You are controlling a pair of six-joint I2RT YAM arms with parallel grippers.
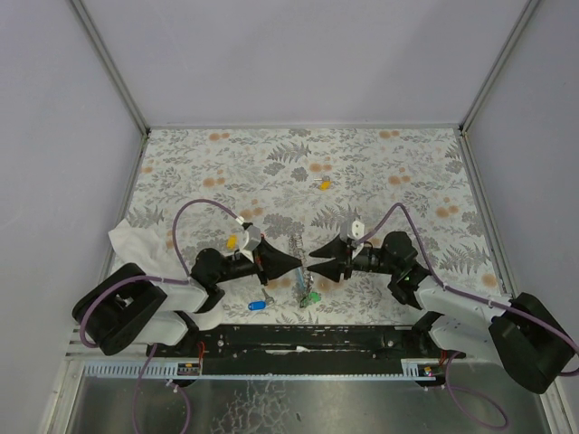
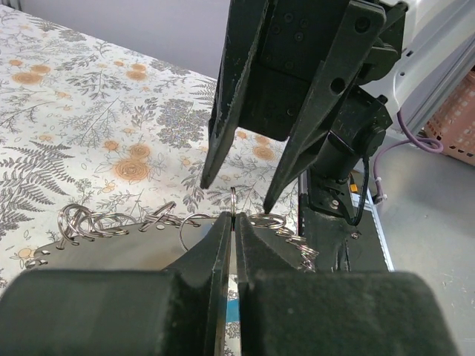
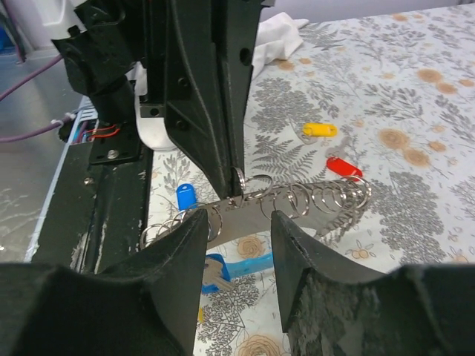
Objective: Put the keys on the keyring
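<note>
A flat metal strip carrying a row of metal rings (image 1: 297, 254) lies between my two grippers; it also shows in the right wrist view (image 3: 312, 200). My left gripper (image 2: 234, 219) is shut on one upright keyring (image 2: 233, 199) at the strip's edge, also seen in the right wrist view (image 3: 239, 178). My right gripper (image 3: 236, 226) is open and empty, facing the left one just short of that ring. Loose keys lie around: yellow (image 3: 319, 130), red (image 3: 344, 167), blue (image 3: 185, 197), and a blue-headed key on a light-blue piece (image 3: 223, 268). A green key (image 1: 314, 297) lies near the strip's front end.
A white cloth (image 1: 127, 237) lies crumpled at the left table edge behind the left arm. Another yellow key (image 1: 323, 185) lies farther back mid-table. A blue key (image 1: 257, 305) lies near the front edge. The black base rail (image 1: 298, 339) runs along the front.
</note>
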